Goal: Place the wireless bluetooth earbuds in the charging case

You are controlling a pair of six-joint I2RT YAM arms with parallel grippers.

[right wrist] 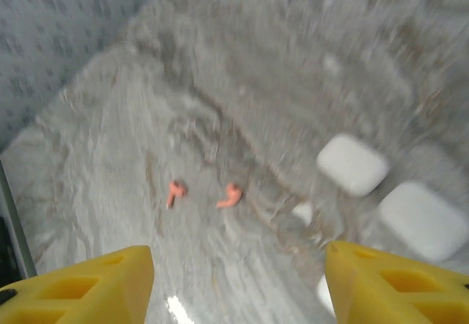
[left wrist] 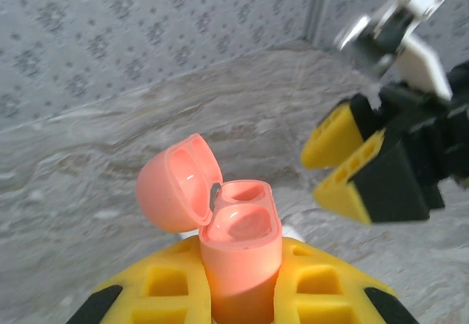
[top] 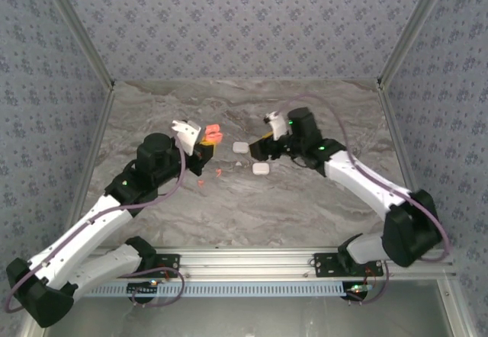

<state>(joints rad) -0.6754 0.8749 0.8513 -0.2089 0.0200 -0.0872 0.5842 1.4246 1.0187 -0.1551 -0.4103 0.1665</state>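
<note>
Left gripper [left wrist: 242, 284] is clamping the upright coral charging case [left wrist: 238, 243], its lid standing open. Right gripper [right wrist: 238, 262] is hovering with fingers apart, gripping nothing. Two coral earbuds [right wrist: 231, 194] are lying on the bench [right wrist: 220, 82] near two white cases [right wrist: 352, 164].

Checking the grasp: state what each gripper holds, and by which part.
Left gripper clamps the open coral case by its lower body, lid end up. Right gripper holds nothing; its jaws stand apart above the table.

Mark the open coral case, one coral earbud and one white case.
open coral case [left wrist: 240, 262]: left wrist view, front of its body.
coral earbud [right wrist: 231, 196]: right wrist view, its middle.
white case [right wrist: 352, 164]: right wrist view, top face.
</note>
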